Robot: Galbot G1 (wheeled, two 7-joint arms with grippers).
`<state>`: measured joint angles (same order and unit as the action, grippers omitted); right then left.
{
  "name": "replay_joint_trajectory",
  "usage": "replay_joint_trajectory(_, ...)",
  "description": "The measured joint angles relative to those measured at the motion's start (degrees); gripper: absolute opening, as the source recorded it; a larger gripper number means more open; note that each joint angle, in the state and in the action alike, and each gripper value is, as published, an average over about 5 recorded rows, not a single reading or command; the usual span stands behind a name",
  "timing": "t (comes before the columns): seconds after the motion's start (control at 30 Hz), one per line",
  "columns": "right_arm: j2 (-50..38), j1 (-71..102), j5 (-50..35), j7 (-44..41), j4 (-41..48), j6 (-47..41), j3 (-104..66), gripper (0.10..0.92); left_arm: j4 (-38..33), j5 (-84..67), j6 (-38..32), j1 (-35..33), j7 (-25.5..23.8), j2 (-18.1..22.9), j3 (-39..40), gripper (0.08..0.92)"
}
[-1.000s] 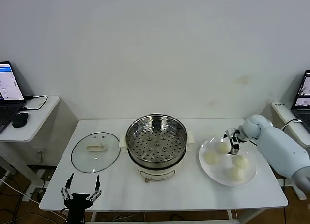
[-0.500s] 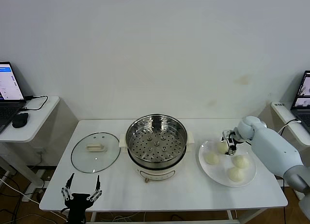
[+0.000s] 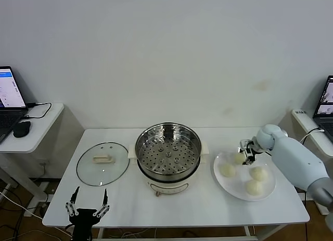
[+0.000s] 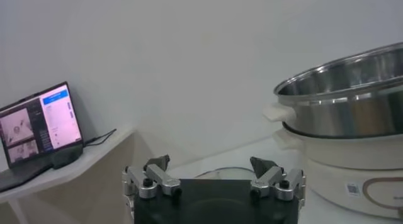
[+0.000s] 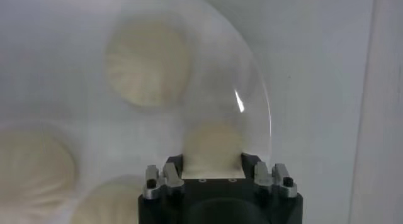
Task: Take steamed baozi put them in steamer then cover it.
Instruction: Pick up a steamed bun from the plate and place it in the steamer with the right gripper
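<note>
On the table (image 3: 130,210), the open-topped steamer (image 3: 168,156) is stood upright with the cover (image 3: 102,164) laid flat beside it, round cream baozi (image 3: 253,187) are held on the plate (image 3: 231,185), one bun (image 5: 213,146) being grasped by the right gripper (image 3: 247,156), while the left gripper (image 3: 87,205) is kept spread at the front edge.

On your table (image 3: 125,210) the cover (image 3: 102,163) lies left of the steamer (image 3: 168,152); right of it, a plate (image 3: 229,186) carries four steamed baozi (image 3: 254,187).

No readable text; the steamer (image 4: 352,128) label's print is illegible
</note>
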<state>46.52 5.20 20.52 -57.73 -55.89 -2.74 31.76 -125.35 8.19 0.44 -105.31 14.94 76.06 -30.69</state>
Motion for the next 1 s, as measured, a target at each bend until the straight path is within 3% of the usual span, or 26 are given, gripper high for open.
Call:
replay_joint_trajectory(0.5, -7.3, -21.6, -18.0, -0.7, -14.6, 0.1, 16.5, 0.597, -1.2, -0.5, -0.1, 0.1, -0.1, -0.9, 0.7, 0.823)
replay_joint_trajectory(1.0, 3.1, -37.9, -31.3, 4.6, -19.5, 6.5, 34.2, 0.602, -0.5, -3.6, -0.2, 0.4, -0.9, -1.3, -0.6, 0.823)
